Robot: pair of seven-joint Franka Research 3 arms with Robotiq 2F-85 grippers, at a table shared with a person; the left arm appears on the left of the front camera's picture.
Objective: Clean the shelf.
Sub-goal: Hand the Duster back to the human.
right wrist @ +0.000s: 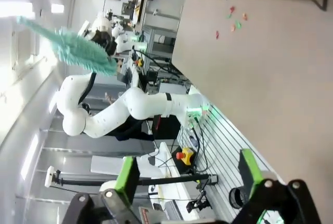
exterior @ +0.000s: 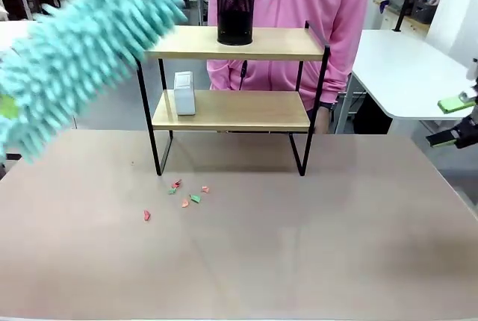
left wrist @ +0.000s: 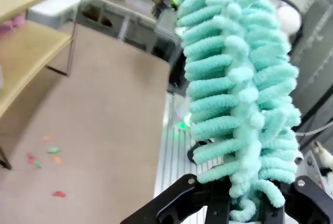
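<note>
Table point(exterior: 299, 246), beige, wide. Two-tier wooden shelf in black metal frame point(exterior: 233, 110) set at far middle. Fluffy teal microfibre duster point(exterior: 75, 60) gripped by left gripper point(left wrist: 244, 206), raised left of shelf. Right gripper point(right wrist: 190, 174) parted, unladen, off table's right edge. Black mesh cup point(exterior: 235, 16) on top board; small white box point(exterior: 184, 92) on lower board. Coloured paper scraps point(exterior: 187, 194) scattered on table before shelf.

We find the shelf point(exterior: 233, 112) at upper centre on the desk point(exterior: 299, 246), a cup point(exterior: 235, 16) on top, a box point(exterior: 184, 93) below, scraps point(exterior: 187, 198) before it.
</note>
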